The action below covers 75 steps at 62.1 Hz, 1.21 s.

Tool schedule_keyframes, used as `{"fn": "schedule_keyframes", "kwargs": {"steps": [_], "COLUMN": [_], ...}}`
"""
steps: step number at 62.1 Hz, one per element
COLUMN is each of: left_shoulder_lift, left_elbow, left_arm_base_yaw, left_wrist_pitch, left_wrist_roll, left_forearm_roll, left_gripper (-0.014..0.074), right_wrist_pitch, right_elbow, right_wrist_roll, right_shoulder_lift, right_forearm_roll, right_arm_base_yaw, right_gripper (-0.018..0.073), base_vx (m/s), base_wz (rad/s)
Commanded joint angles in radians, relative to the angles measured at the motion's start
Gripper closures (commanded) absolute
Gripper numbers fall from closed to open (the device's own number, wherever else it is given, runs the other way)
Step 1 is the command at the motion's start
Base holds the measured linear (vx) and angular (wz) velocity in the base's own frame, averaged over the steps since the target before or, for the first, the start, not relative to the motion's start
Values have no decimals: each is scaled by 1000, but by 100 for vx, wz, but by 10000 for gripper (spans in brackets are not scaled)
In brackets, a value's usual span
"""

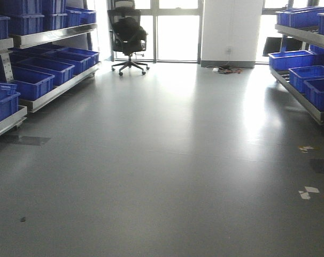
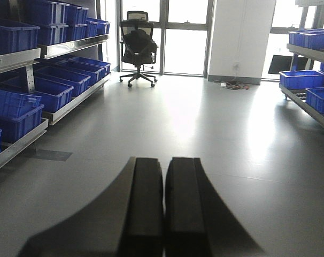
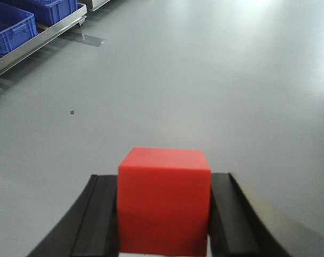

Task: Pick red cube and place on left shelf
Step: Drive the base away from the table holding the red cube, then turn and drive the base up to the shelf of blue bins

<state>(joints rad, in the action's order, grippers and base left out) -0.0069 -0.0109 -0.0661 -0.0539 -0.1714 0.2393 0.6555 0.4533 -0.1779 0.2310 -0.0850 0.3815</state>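
Note:
The red cube (image 3: 164,201) fills the bottom middle of the right wrist view, held above the grey floor between two black fingers. My right gripper (image 3: 164,184) is shut on it, one finger on each side. My left gripper (image 2: 164,166) is shut with nothing in it, its two black fingers pressed together over the floor. The left shelf (image 1: 55,91) runs along the left wall in the front view, a steel rack loaded with blue crates. It also shows in the left wrist view as the left shelf (image 2: 71,103) and at the top left of the right wrist view as the left shelf (image 3: 39,40). Neither gripper shows in the front view.
A black office chair (image 1: 129,37) stands at the far end by the windows. A second rack with blue crates (image 1: 306,80) lines the right wall. Paper scraps (image 1: 307,191) lie on the floor at the right. A white pillar (image 1: 231,32) stands at the back.

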Motion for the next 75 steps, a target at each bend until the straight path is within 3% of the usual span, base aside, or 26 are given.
{"fn": "schedule_keyframes", "kwargs": {"steps": [1,46,75], "left_shoulder_lift": [-14,-14,-14], "left_elbow": [-24,-24,-24], "left_arm_base_yaw": [-5,-5,-5], "left_wrist_pitch": [85,85,85], "left_wrist_roll": [0,0,0], "left_forearm_roll": [1,1,1], "left_gripper": [495,495,495], "right_wrist_pitch": [-83,-83,-83], "right_elbow": [24,24,24], "right_wrist_roll": [0,0,0], "right_shoulder_lift": [9,9,9], "right_forearm_roll": [-19,-19,-19], "right_arm_base_yaw": [0,0,0], "right_gripper": [501,501,501], "base_vx": [41,54,63], "base_wz": [13,6,36]}}
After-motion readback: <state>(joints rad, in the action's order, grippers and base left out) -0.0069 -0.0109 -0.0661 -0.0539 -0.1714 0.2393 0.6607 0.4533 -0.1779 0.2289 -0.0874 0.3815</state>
